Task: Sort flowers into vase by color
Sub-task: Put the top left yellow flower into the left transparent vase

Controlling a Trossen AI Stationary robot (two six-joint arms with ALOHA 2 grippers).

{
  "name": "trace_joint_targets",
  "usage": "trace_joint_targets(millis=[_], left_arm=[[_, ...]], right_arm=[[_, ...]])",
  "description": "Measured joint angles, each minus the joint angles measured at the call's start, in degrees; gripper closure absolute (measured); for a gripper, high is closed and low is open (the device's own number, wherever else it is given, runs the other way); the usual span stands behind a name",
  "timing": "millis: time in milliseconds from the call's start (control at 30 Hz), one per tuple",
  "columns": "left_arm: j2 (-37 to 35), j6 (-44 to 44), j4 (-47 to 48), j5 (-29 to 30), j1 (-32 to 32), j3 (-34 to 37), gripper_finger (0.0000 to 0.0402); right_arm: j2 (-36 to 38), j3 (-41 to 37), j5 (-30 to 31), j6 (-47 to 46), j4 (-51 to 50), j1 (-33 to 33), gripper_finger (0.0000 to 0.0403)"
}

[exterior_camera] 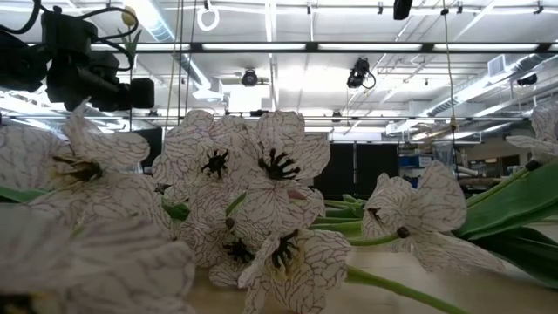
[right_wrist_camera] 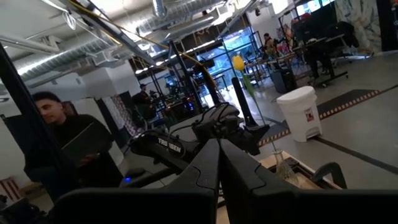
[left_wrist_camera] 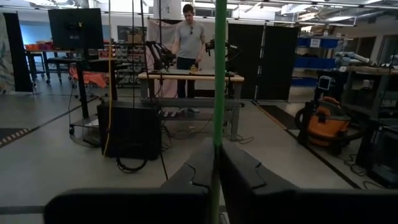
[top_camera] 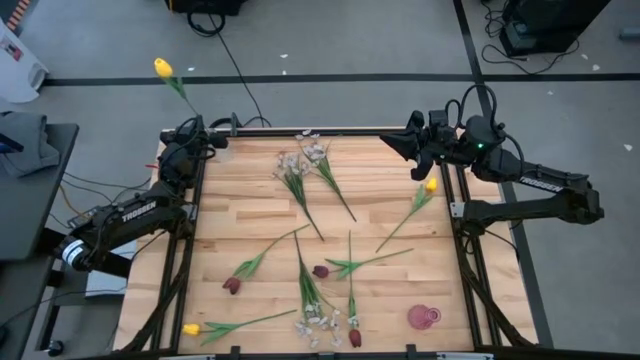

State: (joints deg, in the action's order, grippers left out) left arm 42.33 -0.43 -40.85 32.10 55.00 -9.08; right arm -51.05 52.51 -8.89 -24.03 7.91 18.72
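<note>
Flowers (top_camera: 300, 195) lie scattered across our tabletop (top_camera: 240, 215). Beyond its far left corner our left tool (left_wrist_camera: 214, 180) grips a yellow tulip (top_camera: 163, 68) by its stem. At the far right corner our right tool (right_wrist_camera: 219, 163) waits, closed and empty.

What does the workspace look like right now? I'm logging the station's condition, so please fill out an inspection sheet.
Surface: wooden table, bare planks between the flowers.
Job's things: yellow tulip held up beyond the table's far left corner; another yellow tulip near the right edge and a third at the near left; dark red tulips mid-table; whitish sprays at the far side; pink vase near the right front, standing upright.
Clutter: nothing seen.
Grippers: left gripper shut on the tulip's green stem; right gripper shut, empty, above the far right corner.
Cables: black leads on the floor.
Surroundings: people in the workshop behind.
</note>
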Motion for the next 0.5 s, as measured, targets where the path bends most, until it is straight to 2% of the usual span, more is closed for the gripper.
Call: trace_joint_targets(millis=[367, 500], left_arm=[[0.02, 0.11, 1.27, 0.0, 0.0, 0.0, 0.028], [0.0, 0.18, 1.7, -0.23, 0.0, 0.0, 0.0263]], right_arm=[[0.02, -0.02, -0.19, -0.93, 0.27, 0.0, 0.0381], [0.02, 0.0, -0.19, -1.31, 0.41, 0.0, 0.0381]])
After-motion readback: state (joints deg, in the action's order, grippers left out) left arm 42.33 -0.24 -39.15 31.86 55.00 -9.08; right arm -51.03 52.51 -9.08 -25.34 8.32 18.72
